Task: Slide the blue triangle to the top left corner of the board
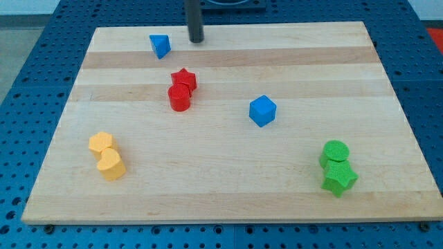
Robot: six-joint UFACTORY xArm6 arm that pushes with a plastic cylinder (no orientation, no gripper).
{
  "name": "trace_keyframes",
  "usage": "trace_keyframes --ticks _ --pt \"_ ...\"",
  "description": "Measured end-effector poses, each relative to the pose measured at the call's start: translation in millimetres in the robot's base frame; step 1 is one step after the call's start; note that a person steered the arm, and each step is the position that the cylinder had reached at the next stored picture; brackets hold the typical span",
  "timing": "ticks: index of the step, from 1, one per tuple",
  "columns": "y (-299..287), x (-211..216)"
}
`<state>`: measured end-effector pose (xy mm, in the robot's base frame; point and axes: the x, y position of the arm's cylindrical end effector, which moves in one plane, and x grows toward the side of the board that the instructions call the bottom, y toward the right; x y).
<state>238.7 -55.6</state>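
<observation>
Green star [339,178] nearest at the view's bottom right, blue triangle [160,45] up near the table's [221,200] top left — my tip [197,40] just right of it, apart — no pincer here, only a rod.

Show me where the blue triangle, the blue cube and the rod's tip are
blue triangle [160,45], camera view, on its top face.
blue cube [262,110], camera view, at its visible middle.
my tip [197,41], camera view, the rod's very end, right of the triangle.
</observation>
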Motion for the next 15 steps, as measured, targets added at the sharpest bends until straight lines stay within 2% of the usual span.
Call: trace_keyframes --ticks 1,3,4,6,7,9,10,12,15 --pt "-14.9 23.5" --pt "-133.1 -0.7" --pt "-158.8 0.2" --pt "-147.2 50.5" --pt "-161.2 56.0" --pt "-196.2 35.0" --pt "-196.2 26.3" --pt "-183.1 47.6" --pt "-171.8 18.2"
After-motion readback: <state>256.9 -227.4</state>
